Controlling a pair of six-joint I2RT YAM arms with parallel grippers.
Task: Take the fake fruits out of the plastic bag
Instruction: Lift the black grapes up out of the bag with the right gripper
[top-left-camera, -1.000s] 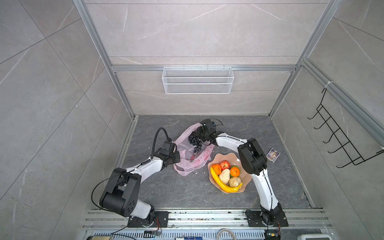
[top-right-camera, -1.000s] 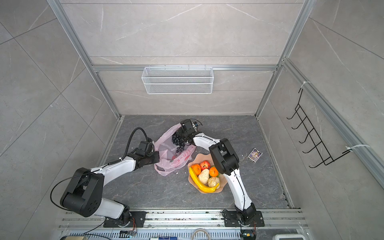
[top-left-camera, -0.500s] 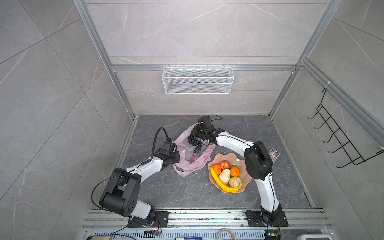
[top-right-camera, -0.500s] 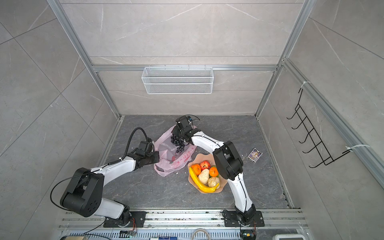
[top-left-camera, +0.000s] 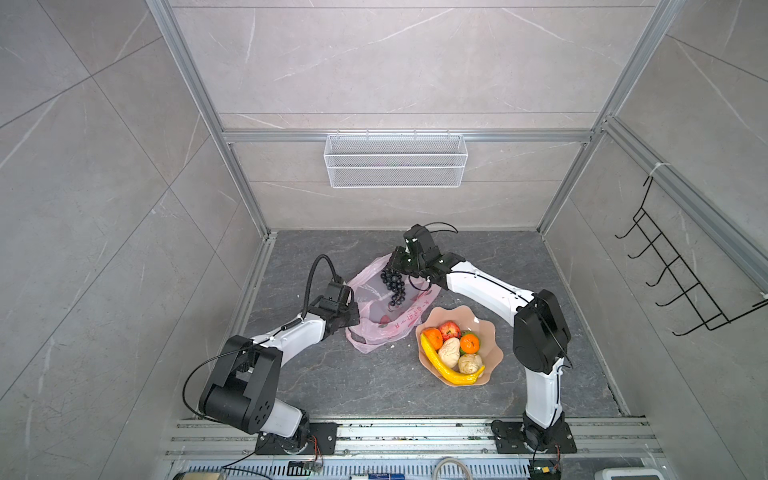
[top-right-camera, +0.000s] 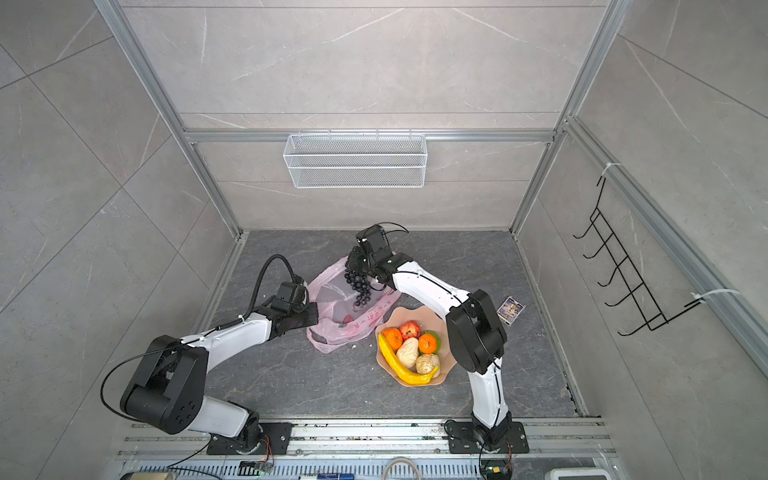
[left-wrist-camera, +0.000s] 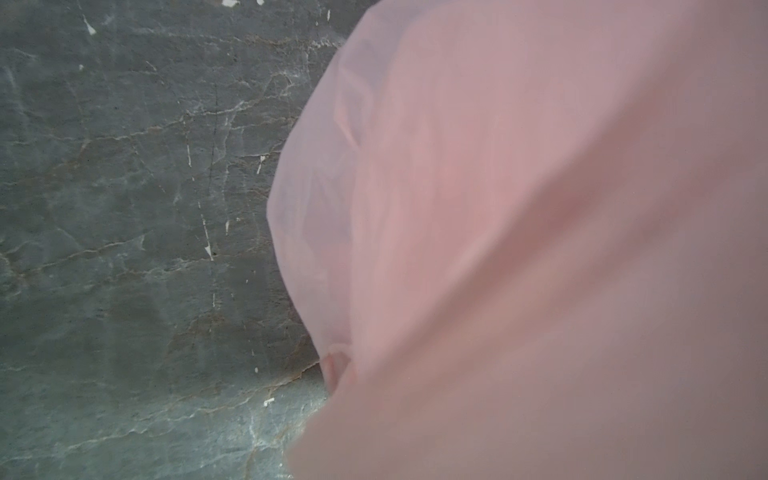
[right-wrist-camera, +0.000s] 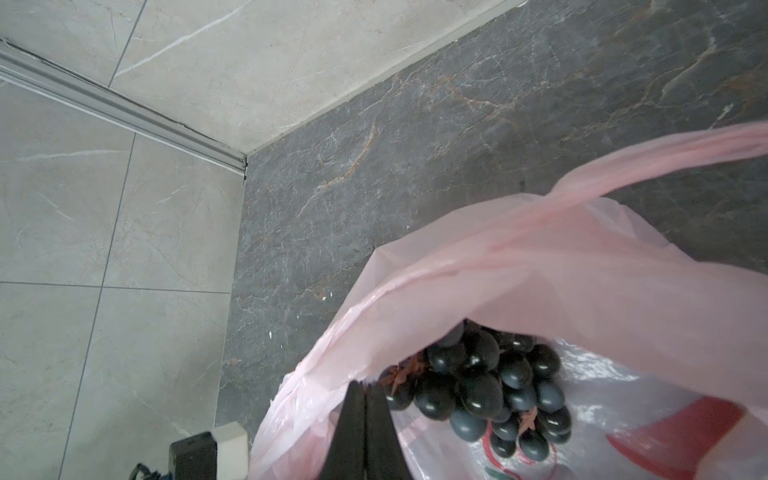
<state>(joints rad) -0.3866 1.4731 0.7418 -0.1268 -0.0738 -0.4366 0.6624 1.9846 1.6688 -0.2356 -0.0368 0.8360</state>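
Over the back of the dark stone tabletop (top-left-camera: 332, 382), the right hand (top-left-camera: 394, 269) is clenched on the top of the dark purple grape bunch (top-left-camera: 394, 286). The bunch hangs from it above the open mouth of the pink plastic bag (top-left-camera: 399, 324). In the right wrist view the two black fingers (right-wrist-camera: 353, 415) are pressed together. The grapes (right-wrist-camera: 486, 386) dangle just past their tips, framed by the bag's rim and a loop handle. How far the lowest grapes are clear of the film cannot be told.

The bag lies crumpled on the tabletop between the two arms, red print facing up. The left hand (top-left-camera: 352, 318) sits low at the bag's left edge, closed on the film there. In the left wrist view pink plastic (left-wrist-camera: 519, 249) fills most of the picture and hides the fingers.

Just right of the bag, touching its edge, stands the peach wavy-edged dish (top-left-camera: 492, 332). It holds the yellow banana (top-left-camera: 442, 365), two oranges (top-left-camera: 433, 338), a red apple (top-left-camera: 449, 330), two beige lumpy fruits (top-left-camera: 449, 352) and a green fruit (top-right-camera: 432, 334) half hidden behind an orange.
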